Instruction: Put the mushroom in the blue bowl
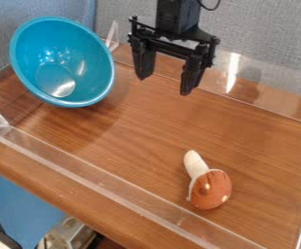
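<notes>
The mushroom [206,183] lies on its side on the wooden table near the front right, reddish-brown cap toward the camera and cream stem pointing back. The blue bowl [61,62] stands tilted on its rim at the back left, its glossy inside facing the camera and holding nothing. My gripper [168,77] hangs above the table at the back centre, pointing down, its two black fingers [142,60] spread apart and open with nothing between them. It is to the right of the bowl and well behind the mushroom, touching neither.
The wooden table [127,126] is ringed by low clear plastic walls [100,180], along the front, left and back right. A grey backdrop stands behind the arm.
</notes>
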Motion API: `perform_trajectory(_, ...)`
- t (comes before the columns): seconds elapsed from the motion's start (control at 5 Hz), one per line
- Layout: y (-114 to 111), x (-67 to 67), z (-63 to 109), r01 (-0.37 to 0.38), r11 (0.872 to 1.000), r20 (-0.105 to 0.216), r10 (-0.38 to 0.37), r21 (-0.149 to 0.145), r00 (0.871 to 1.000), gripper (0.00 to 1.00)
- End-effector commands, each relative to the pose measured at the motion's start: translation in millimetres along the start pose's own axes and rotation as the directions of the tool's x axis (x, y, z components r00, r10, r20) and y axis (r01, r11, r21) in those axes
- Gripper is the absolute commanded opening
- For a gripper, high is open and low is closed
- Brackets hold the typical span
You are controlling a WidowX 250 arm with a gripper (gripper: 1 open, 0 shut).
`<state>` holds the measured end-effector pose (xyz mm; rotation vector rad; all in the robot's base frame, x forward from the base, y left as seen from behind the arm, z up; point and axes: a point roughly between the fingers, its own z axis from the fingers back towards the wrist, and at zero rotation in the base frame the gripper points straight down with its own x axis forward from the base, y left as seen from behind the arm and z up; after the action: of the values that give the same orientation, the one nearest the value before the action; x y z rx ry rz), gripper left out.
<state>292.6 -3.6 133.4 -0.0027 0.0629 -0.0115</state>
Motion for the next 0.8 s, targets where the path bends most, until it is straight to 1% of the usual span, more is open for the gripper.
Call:
perform_trajectory(0.0, 1, 1.0, -16.8, -0.004, 1.000, 0.009, 0.004, 0.002, 1.000, 1.00)
perform_trajectory(0.2, -23, -9.4, -36.0, 0.030, 0.999, 0.013, -0.030, 0.010, 0.999, 1.00)
perform_trajectory(0.4, -56, -19.0, -52.4, 0.098, 0.995, 0.017, -0.099, 0.037, 0.995, 1.00)
perform_trajectory(0.6, -83, -23.2, -71.2, 0.125, 0.990, 0.026, -0.127, 0.066, 0.992, 1.00)
